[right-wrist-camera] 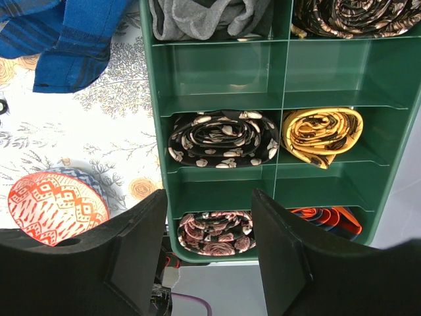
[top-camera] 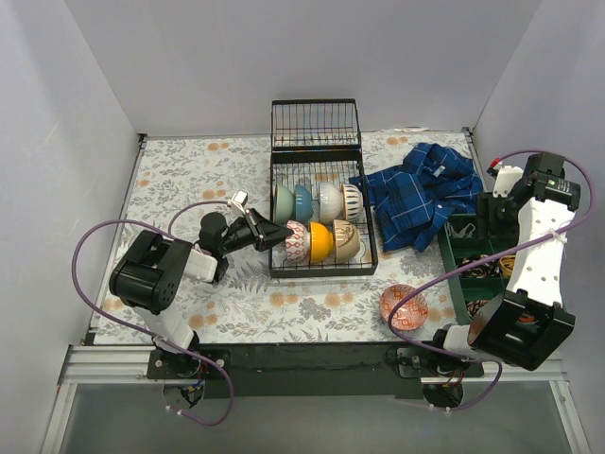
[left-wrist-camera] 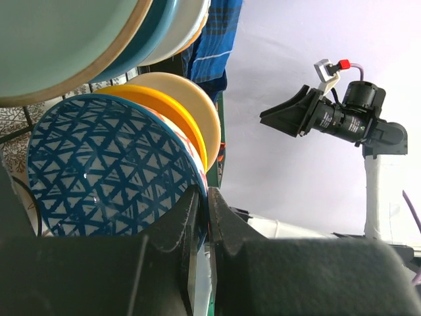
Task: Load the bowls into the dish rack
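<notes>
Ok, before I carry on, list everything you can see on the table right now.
dish rack: one, black wire, table centre
racked bowls: seven; pale green, blue, white, striped at the back; red-patterned, orange, cream in front
loose bowl: one, red-patterned, near the right arm's base
shirt: one, blue plaid, right of the rack
compartment tray: one, green, far right
rolled ties: at least five, patterned, in the tray
tablecloth: one, floral
left pincer: shut on the front-left bowl, at its rim
right pincer: open, over the tray
</notes>
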Available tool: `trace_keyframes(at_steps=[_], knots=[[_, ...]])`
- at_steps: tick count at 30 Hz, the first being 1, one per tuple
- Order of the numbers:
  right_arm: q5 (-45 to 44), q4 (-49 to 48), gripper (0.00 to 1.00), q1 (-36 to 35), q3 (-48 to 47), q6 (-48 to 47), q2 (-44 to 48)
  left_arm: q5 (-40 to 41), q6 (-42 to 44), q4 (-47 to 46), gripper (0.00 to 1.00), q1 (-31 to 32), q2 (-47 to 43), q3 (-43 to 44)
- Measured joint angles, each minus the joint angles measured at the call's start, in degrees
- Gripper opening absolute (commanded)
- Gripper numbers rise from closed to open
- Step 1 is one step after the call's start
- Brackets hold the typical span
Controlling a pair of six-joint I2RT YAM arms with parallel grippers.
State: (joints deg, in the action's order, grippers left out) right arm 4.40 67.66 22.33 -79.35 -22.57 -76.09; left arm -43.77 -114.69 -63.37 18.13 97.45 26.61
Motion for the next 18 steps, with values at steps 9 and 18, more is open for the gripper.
trace_keyframes(at_steps=[9, 18], knots=[[0.1, 0.0, 0.62, -0.3, 0.2, 0.1, 0.8, -1.4, -1.1, -0.9, 0.06, 0.0, 1.9, 1.2], [0.7, -0.1, 0.62, -0.3, 2.6, 0.1, 1.3, 1.4, 0.5, 8.0, 0.15, 0.0, -2.5, 1.1]])
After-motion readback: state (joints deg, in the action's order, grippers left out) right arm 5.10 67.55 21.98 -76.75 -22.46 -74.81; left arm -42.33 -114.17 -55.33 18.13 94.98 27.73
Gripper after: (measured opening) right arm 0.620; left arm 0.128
